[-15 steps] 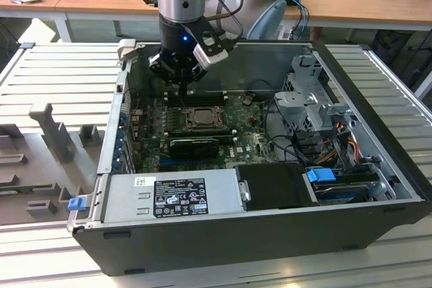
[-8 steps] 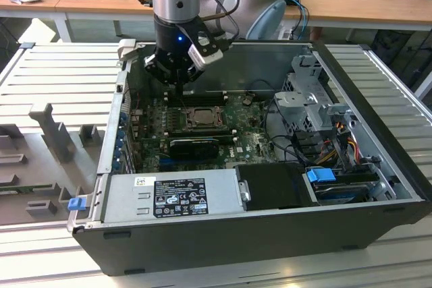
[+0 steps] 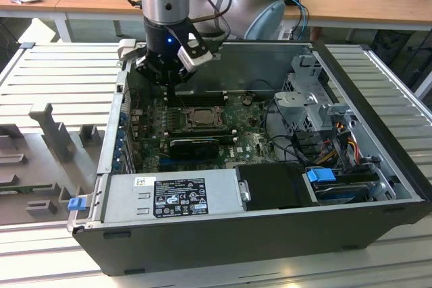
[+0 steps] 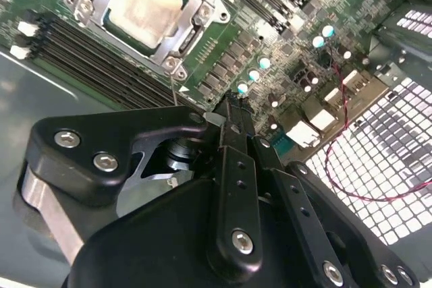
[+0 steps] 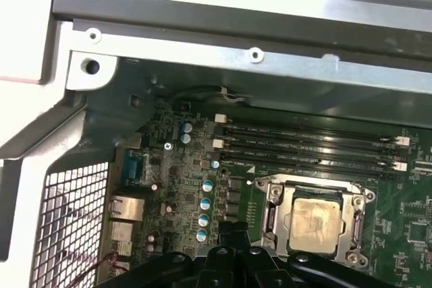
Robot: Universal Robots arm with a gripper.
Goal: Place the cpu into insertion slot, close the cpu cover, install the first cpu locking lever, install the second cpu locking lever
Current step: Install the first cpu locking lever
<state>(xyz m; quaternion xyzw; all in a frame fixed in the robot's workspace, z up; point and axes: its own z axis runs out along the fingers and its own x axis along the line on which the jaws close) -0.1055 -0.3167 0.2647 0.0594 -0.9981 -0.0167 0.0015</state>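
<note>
Slatted tabletop (image 3: pixel 61 72), open case (image 3: pixel 202 234): cpu (image 5: pixel 314 224) sits under its cover (image 5: pixel 274 217); hand (image 4: pixel 229 109), closed and empty, hovers just beside, apparently for pressing.

In the exterior view, the computer case (image 3: pixel 270 234) lies on the desk (image 3: pixel 61 72) with the motherboard (image 3: pixel 250 143) flat in its bottom, the power supply (image 3: pixel 172 193) at the board's 6 o'clock and the drive cage (image 3: pixel 314 99) at its 3 o'clock. The cpu (image 3: pixel 202 118) sits in the insertion slot (image 3: pixel 189 125) near the board's middle, under the cpu cover (image 4: pixel 191 32), with memory slots (image 3: pixel 196 98) at its 12 and 6 o'clock. The gripper (image 3: pixel 172 89) hangs above the board at the slot's 11 o'clock.
</note>
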